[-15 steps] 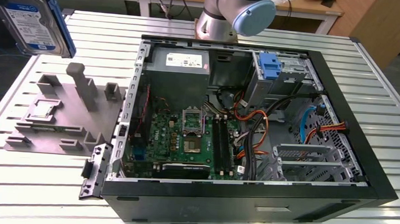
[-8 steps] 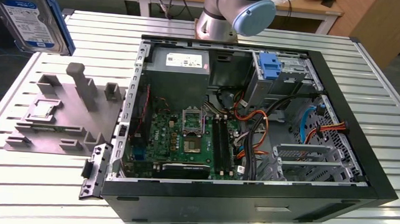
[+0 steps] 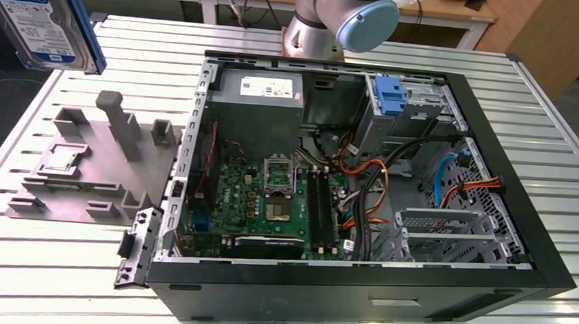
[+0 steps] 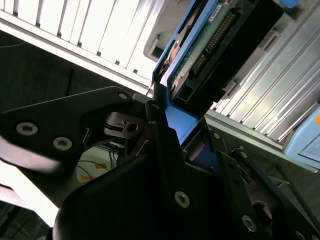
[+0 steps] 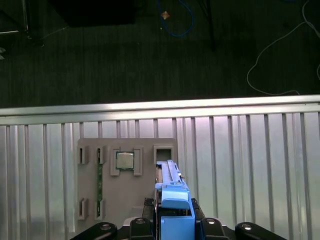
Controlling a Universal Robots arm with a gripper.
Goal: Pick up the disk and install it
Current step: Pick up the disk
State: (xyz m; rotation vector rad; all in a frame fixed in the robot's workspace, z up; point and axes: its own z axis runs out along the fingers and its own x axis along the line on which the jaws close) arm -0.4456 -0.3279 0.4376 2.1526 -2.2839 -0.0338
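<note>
I have the disk (image 3: 37,15) off the table — in the exterior view it hangs in the air above the grey fixture plate (image 3: 73,189), label face towards the camera and its blue bracket along the edge nearer the plate's middle. In the second wrist view the gripper (image 4: 172,117) is clamped on the bracket end of the disk (image 4: 210,40): one dark finger (image 4: 165,145) presses against the blue plastic, and the drive's underside with its circuit board runs away from the jaws. The first wrist view looks straight down past the gripper (image 5: 175,222). There the disk (image 5: 172,200) stands edge-on, hovering over one border of the fixture plate (image 5: 130,195), clear of its surface.

On the plate I can see a processor chip (image 5: 125,161) seated in a square pocket near one edge, and a green memory stick (image 5: 99,180) lying in a slot beside that pocket. Several grey posts rise from the plate.

The open computer case (image 3: 520,238) lies just beside the fixture plate, on the exterior view's right of it, both resting on the slatted metal table (image 3: 70,269). Inside, the green motherboard (image 3: 268,198) sits on the side nearer the plate — a blue clip (image 3: 391,93) and a bare metal drive cage (image 3: 443,231) are on the side away from it.
</note>
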